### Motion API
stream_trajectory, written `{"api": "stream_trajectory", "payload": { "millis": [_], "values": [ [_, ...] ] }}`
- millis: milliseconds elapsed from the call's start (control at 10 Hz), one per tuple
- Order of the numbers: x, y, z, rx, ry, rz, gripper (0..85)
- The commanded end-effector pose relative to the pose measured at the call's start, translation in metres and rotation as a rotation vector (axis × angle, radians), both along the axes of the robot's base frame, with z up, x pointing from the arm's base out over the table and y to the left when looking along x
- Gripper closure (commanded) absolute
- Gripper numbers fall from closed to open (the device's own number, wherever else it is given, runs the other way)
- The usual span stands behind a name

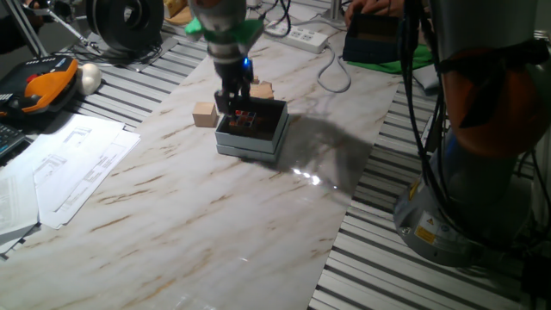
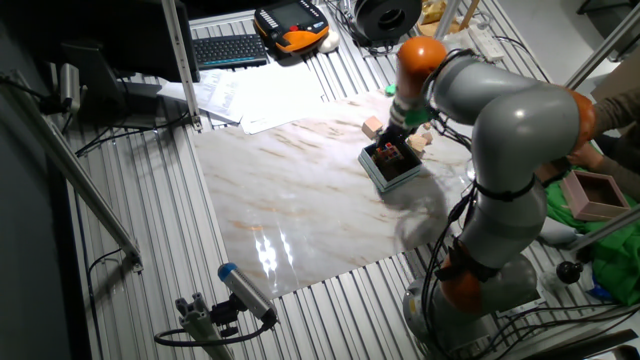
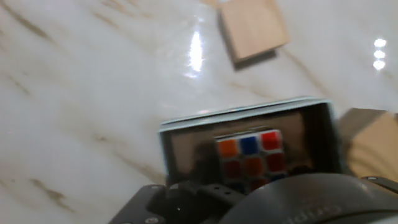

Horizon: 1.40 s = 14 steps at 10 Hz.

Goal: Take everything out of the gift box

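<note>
The gift box with grey-blue sides stands on the marble table; it also shows in the other fixed view and in the hand view. The multicoloured puzzle cube lies inside it. One tan wooden block lies on the table left of the box, and it also shows in the hand view. A second block lies behind the box, at the right edge of the hand view. My gripper hangs over the box's near-left part, just above the cube. Its fingers are too dark to read.
A dark box on green cloth and a white power strip lie at the back. Papers and an orange pendant lie at the left. The robot base stands at the right.
</note>
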<state>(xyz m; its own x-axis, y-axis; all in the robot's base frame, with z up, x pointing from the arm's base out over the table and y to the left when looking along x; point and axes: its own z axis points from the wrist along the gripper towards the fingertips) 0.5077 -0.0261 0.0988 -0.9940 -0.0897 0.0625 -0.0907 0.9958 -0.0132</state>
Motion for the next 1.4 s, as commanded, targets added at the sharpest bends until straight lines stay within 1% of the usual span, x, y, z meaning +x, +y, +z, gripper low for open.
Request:
{"api": "stream_trajectory", "payload": {
  "millis": [0, 100, 300, 400, 500, 600, 700, 900, 1100, 1200, 1300],
  "values": [
    [0.0005, 0.000, -0.002, 0.002, 0.014, 0.024, 17.0],
    [0.0006, -0.001, -0.002, 0.000, 0.024, 0.033, 17.0],
    [-0.0007, -0.003, 0.004, -0.015, 0.029, 0.039, 17.0],
    [0.0000, -0.006, 0.000, -0.030, 0.020, 0.056, 17.0],
    [0.0024, -0.013, -0.006, -0.014, 0.015, 0.065, 0.0],
    [0.0033, -0.016, -0.010, 0.000, 0.015, 0.069, 0.0],
    [0.0024, -0.016, -0.012, -0.001, 0.014, 0.066, 0.0],
    [-0.0014, -0.014, -0.019, 0.001, 0.001, 0.060, 0.0],
    [-0.0002, -0.016, -0.029, 0.017, -0.008, 0.074, 0.0],
    [0.0006, -0.018, -0.034, 0.024, -0.013, 0.078, 17.0],
    [0.0005, -0.018, -0.035, 0.025, -0.016, 0.086, 17.0]
  ]
}}
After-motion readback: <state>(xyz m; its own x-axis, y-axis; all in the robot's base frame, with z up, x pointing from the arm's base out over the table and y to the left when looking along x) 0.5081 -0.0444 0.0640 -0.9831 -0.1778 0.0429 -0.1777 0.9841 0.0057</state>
